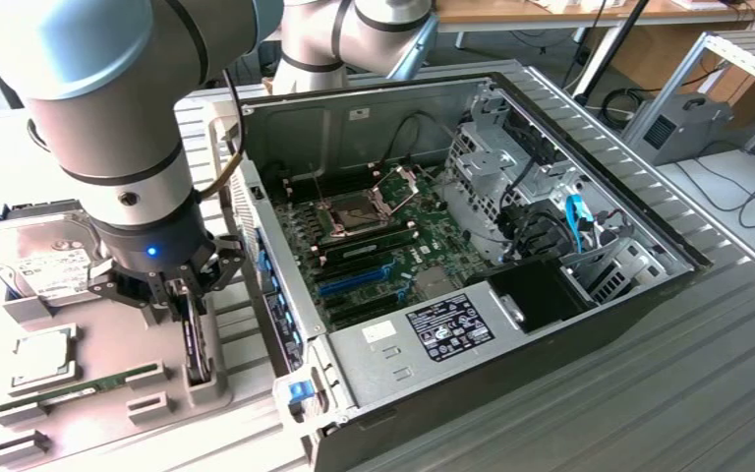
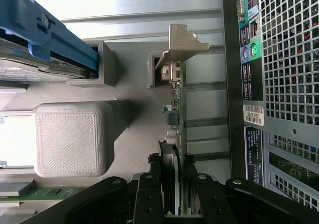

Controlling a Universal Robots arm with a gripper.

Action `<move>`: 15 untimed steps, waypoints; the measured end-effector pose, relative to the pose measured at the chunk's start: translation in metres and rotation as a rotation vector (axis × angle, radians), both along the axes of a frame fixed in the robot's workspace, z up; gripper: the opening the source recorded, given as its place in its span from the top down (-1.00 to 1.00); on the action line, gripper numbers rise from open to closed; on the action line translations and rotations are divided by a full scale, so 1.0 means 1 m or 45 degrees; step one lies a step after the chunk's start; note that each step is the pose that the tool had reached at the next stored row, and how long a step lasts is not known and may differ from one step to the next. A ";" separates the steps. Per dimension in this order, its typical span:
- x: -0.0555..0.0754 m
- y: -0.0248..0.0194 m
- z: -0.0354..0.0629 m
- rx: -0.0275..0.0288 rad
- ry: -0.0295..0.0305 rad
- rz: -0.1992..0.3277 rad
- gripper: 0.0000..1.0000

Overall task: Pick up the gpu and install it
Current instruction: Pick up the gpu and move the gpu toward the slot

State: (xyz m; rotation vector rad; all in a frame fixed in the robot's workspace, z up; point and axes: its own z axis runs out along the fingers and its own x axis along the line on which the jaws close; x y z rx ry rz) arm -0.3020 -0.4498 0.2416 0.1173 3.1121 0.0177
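Exterior view, going left to right: drive [image 1: 43, 261] parked at 9 o'clock on the grey tray [image 1: 109, 329], stick [image 1: 83, 386] lying in its groove down around 8 o'clock. Just right of those, the arm hangs straight down with the gripper [image 1: 184, 303] on the gpu [image 1: 197, 349]. The gpu stands on edge in a tray slot, also roughly 8 o'clock but further in, just beside the case [image 1: 509, 324] wall. Standing it on edge makes sense to me: both flat faces are free for fingers coming in from above. Case runs from the middle out to 3 o'clock, side off and lying flat so the board [image 1: 377, 246] faces up and a card can go in from the top.

Wrist view looks along the card's edge. Fingers [image 2: 152, 184] sit one per face, narrow, pressed in at the fan end, so I'd call that clamped on the gpu. Bracket [image 2: 182, 42] at the far end sits in its tray notch, so not lifted yet as far as I can tell.
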 end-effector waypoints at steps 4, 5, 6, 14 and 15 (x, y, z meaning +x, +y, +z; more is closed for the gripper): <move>0.000 0.0000 0.0001 -0.0028 0.0000 0.000 0.43; 0.000 0.0000 0.0001 -0.0031 0.0000 0.000 0.43; 0.000 0.0000 0.0001 -0.0033 0.0000 0.000 0.43; 0.000 0.0000 0.0003 -0.0060 0.0000 0.000 0.43; 0.000 0.0000 0.0006 -0.0073 0.0001 0.000 0.43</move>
